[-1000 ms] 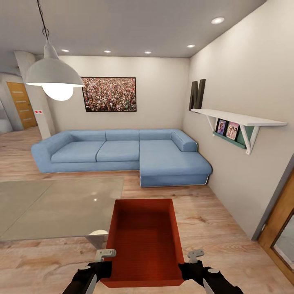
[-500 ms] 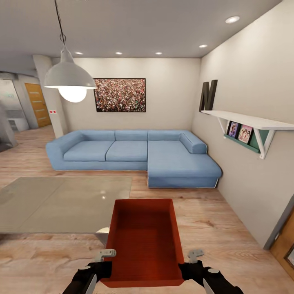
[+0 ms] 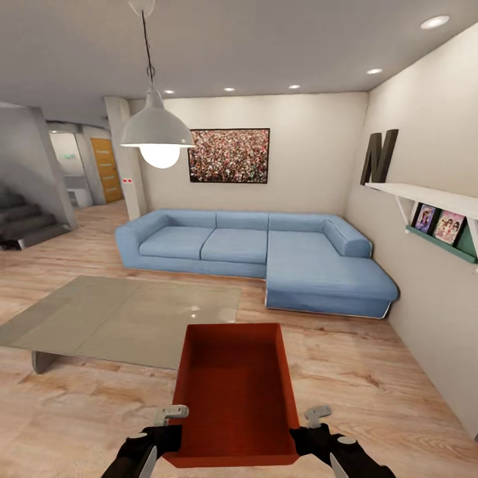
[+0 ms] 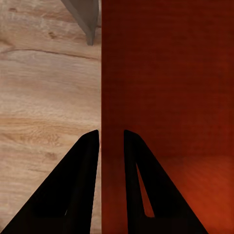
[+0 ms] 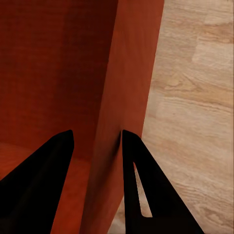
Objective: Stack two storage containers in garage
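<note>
Orange-red bin [image 3: 232, 392] hangs low in front of the robot, above the wood floor [image 3: 372, 385]. The left gripper [image 4: 111, 139] pinches its left wall, one finger inside and one outside; the right gripper [image 5: 96, 139] clamps the right wall likewise. Just beyond the bin's left corner stands a grey low table [image 3: 126, 318], then the blue sofa [image 3: 265, 252] against the far wall.
</note>
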